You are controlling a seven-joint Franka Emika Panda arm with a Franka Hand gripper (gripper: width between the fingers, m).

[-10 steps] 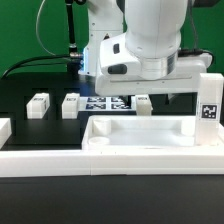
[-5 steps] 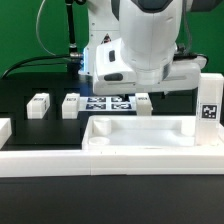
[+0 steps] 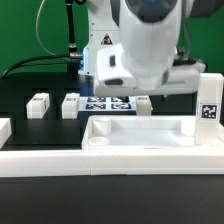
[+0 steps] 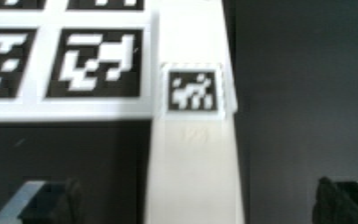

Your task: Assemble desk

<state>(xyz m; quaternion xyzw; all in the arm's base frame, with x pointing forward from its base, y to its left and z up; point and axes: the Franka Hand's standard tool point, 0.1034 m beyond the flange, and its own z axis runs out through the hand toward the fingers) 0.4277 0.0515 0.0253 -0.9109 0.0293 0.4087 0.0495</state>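
Observation:
The desk top [image 3: 120,148], a wide white tray with a raised rim, lies at the front of the table. One white leg [image 3: 209,104] with a tag stands upright at its end on the exterior view's right. Another leg [image 4: 194,140] lies flat beside the marker board [image 4: 60,60], its tag [image 4: 194,90] facing up. This leg [image 3: 143,103] shows just under the arm in the exterior view. My gripper [image 4: 194,205] hangs above it, open, one finger [image 4: 30,202] on each side and clear of the leg.
Two more tagged legs [image 3: 38,105] [image 3: 71,104] lie on the black table toward the exterior view's left. The marker board [image 3: 108,102] sits behind the tray. A long white border rail [image 3: 60,166] runs along the front edge.
The arm's wrist has shifted slightly. The jaws stay open, and no part has moved.

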